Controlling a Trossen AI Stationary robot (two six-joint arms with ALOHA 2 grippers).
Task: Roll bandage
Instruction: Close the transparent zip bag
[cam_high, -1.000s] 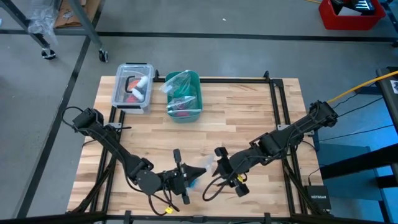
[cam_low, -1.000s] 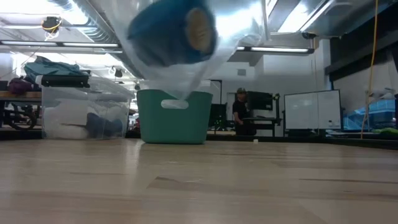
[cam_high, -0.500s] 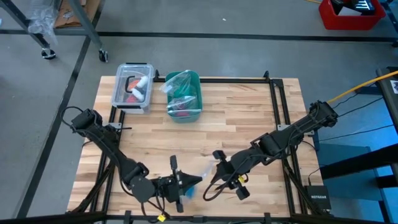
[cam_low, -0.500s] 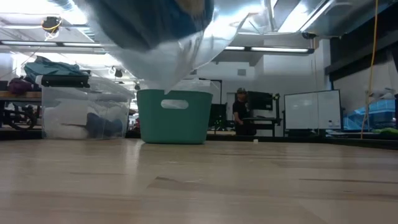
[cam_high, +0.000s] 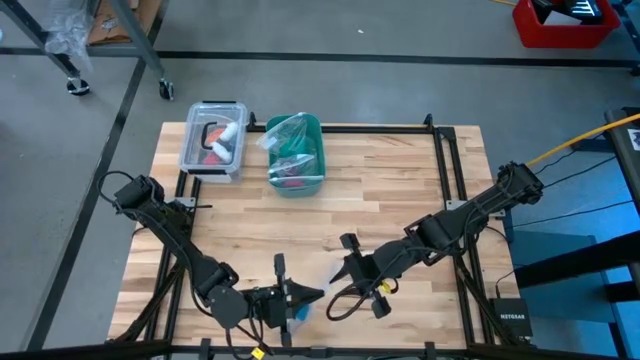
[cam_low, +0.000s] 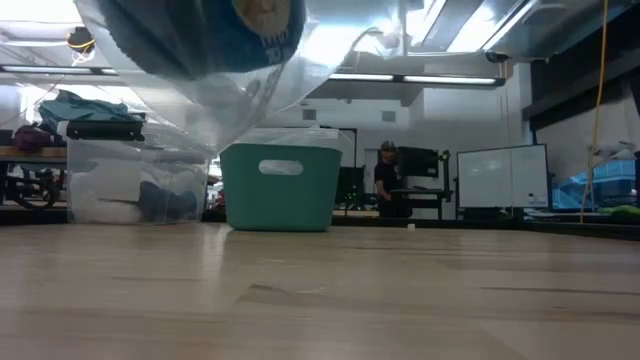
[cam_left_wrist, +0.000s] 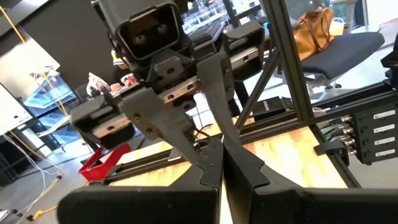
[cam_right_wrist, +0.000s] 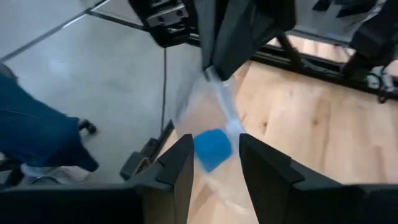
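Gripping a clear plastic bag (cam_right_wrist: 214, 93) holding the bright blue rolled bandage (cam_right_wrist: 212, 149), left gripper (cam_high: 300, 297) clamped, near table edge. Right gripper (cam_right_wrist: 214, 165) part-open beside it, grasp unclear. Teal plastic bin (cam_high: 295, 155) well apart.

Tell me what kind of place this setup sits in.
Probably a robotics lab or workshop: a wooden table framed by metal rails on a bare concrete floor, monitors and a whiteboard behind, and storage bins on benches.
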